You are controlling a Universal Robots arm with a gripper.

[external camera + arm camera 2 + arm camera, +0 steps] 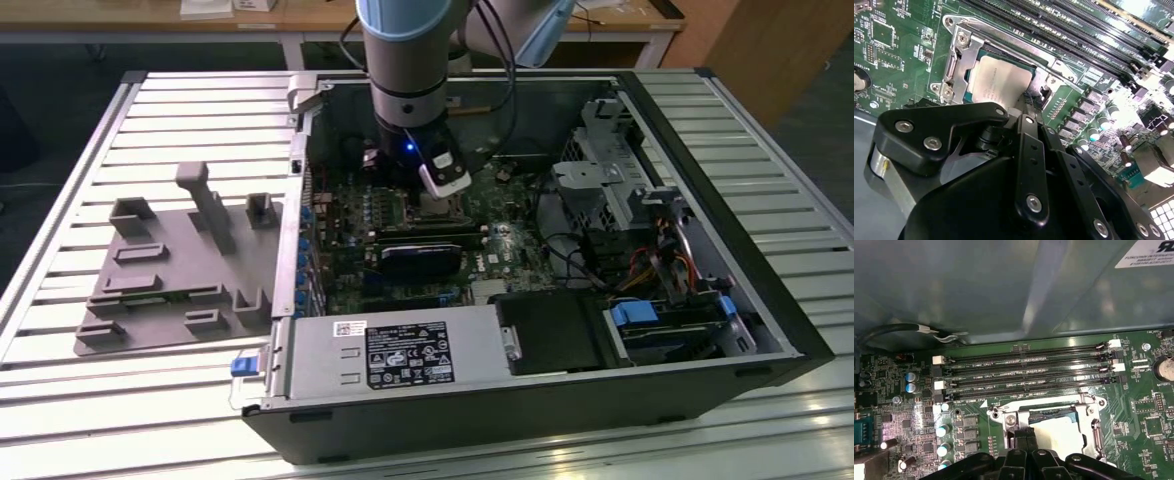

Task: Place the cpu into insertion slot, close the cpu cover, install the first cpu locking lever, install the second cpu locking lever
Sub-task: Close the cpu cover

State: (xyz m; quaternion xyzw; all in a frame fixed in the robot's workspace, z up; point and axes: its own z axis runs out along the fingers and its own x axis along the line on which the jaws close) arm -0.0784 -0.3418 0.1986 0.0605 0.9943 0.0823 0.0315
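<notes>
Gripper (1023,436), clenched empty, is hanging just beside the cpu cover (956,57), the cpu (999,80) showing through its window. Judged best: pressing on its frame only.

A robotics lab or test workshop, by the look of it. A robot arm (411,70) hangs over a desktop case (534,410) that lies on its side with the panel off, its green board (899,55) and cpu (999,80) laid bare. The case lies on a bench (120,400) of slatted aluminium profile, beside a grey jig (160,290) with posts and pockets. Behind the bench stand plain wooden desks (120,18) on white legs, and loose cables (501,60) run beside the arm
</notes>
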